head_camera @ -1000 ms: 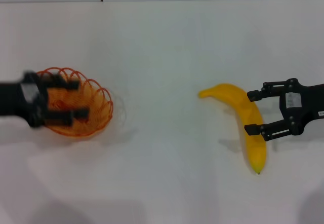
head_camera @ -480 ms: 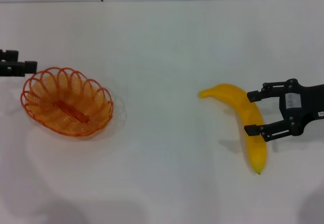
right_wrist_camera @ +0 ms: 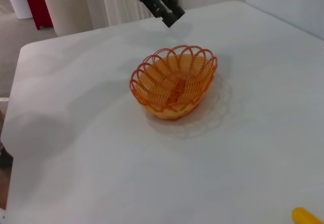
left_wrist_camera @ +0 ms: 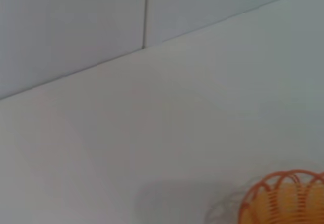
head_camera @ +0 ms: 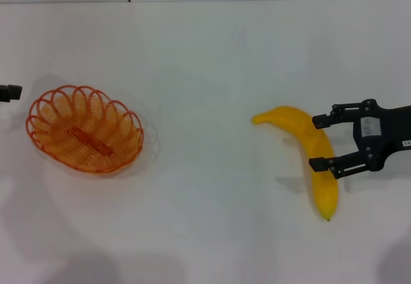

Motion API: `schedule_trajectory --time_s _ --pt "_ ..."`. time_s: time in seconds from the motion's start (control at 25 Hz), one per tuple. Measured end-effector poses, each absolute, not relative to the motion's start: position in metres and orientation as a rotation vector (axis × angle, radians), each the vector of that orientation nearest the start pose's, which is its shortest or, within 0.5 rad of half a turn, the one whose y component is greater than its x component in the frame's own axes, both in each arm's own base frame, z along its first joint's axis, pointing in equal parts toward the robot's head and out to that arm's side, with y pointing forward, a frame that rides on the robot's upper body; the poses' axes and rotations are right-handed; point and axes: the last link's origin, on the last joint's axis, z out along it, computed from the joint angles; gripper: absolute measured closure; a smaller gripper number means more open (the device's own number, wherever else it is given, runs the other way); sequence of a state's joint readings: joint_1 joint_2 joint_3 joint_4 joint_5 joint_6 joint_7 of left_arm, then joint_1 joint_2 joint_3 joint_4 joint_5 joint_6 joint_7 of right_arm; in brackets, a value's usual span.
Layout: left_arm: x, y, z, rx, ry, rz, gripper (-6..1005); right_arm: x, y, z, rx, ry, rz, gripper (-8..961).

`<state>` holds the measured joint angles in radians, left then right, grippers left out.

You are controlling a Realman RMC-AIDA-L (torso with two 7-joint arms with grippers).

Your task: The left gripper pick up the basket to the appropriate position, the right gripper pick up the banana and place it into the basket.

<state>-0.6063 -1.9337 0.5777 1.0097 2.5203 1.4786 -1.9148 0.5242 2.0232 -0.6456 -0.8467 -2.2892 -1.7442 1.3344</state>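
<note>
- The table (head_camera: pixel 212 53) is a wide white surface that carries everything, with a pale wall behind its far edge.
- The basket (head_camera: pixel 85 128) sits upright on the table's left side, with nothing in it and nothing touching it; it lies where it did half a second ago.
- The banana (head_camera: pixel 314 152) lies on the right side, well apart from the basket, in the same place as before.
- The right gripper (head_camera: pixel 321 142) reaches in from the right edge, wrist level, its fingers spread wide above the banana's middle without clenching it; its pose is as before.
- The left gripper (right_wrist_camera: pixel 161 2) has drawn back from the basket: a second ago it hovered over it, and now only a black tip shows at the head view's left edge. Whether its fingers are parted I cannot tell.
</note>
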Motion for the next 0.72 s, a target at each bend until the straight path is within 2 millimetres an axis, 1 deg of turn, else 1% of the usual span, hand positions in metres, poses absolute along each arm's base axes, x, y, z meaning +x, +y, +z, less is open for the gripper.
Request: schedule_trajectory --time_s 0.04,0.08,0.36,0.44,0.72 --pt "-0.302 0.379 0.129 -2.376 -0.942 0.022 300 0.282 0.315 0.042 -2.930 0.399 0.302 74" --pt "-0.301 0.383 0.125 -2.377 -0.930 0.035 301 0.282 0.315 0.042 -2.930 0.399 0.302 74" --pt "-0.296 0.391 0.107 -2.400 -0.881 0.065 310 0.281 0.315 0.042 -2.938 0.401 0.308 74" --pt "-0.294 0.392 0.097 -2.416 -0.863 0.072 312 0.281 0.315 0.042 -2.938 0.402 0.308 74" --pt "-0.295 0.397 0.080 -2.437 -0.870 0.074 321 0.279 0.315 0.039 -2.950 0.394 0.306 74"
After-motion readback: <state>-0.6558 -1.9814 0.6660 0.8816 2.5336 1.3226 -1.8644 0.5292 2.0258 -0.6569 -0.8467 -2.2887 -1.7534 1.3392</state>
